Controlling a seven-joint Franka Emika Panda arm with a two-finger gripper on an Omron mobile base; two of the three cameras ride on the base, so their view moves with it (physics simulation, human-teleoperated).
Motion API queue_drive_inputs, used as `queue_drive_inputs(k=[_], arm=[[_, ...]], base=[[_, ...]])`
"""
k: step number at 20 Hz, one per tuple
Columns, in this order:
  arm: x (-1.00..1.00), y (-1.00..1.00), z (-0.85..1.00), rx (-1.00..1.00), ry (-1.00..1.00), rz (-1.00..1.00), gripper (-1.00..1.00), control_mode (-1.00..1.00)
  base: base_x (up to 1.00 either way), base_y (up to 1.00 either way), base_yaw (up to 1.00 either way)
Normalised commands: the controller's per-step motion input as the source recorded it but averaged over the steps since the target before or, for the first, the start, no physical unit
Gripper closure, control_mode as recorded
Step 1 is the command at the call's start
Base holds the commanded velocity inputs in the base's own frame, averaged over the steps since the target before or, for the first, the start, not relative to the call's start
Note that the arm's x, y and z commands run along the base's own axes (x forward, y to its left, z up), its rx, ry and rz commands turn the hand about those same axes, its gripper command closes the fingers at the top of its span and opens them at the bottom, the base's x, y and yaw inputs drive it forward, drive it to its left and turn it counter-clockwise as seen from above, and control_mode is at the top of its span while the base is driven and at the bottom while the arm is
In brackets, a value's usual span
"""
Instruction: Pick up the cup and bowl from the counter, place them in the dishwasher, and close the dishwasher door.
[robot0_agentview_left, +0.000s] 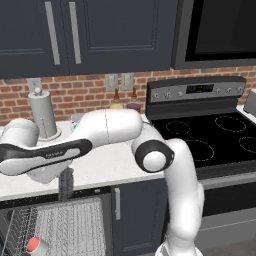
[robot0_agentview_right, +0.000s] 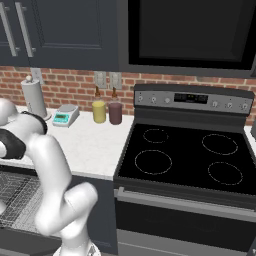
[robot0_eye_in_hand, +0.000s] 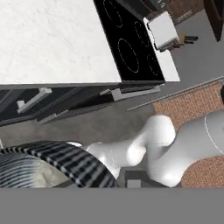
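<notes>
left base: cup (robot0_agentview_left: 36, 245) lies in dishwasher rack (robot0_agentview_left: 75, 225), near its front left corner; arm reaches left over counter (robot0_agentview_left: 110, 167) edge | right base: bottles (robot0_agentview_right: 99, 111) at counter's back | hand: bowl (robot0_eye_in_hand: 52, 164) fills lower left, close under the hand; gripper's fingers hidden, grip cannot be told

The black-and-white striped bowl is just beneath the hand (robot0_agentview_left: 65, 184), the small white-and-red cup (robot0_agentview_left: 36, 246) well aside in the silver wire rack; the white marbled counter (robot0_agentview_left: 105, 167) edge crowds behind.
</notes>
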Motion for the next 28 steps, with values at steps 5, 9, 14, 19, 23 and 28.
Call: queue_drive_inputs(k=[5,9,14,19,23,28], arm=[[-1.0,-0.09,0.0,0.08,-0.58,-0.06,1.0,-1.0],[-0.61,-0.25,-0.41,0.26,-0.42,0.0,1.0,-1.0],[-0.03,-0.92,-0.81,0.54,-0.17,0.01,1.0,-1.0],[0.03,-0.84,-0.89,0.55,0.0,0.12,1.0,-1.0],[0.0,-0.44,-0.66,0.46,0.03,0.19,1.0,-1.0],[0.0,-0.09,-0.4,0.37,0.19,0.26,1.0,-1.0]], base=[[0.0,0.0,0.0],[0.0,0.0,0.0],[0.0,0.0,0.0],[0.0,0.0,0.0],[0.0,0.0,0.0],[0.0,0.0,0.0]])
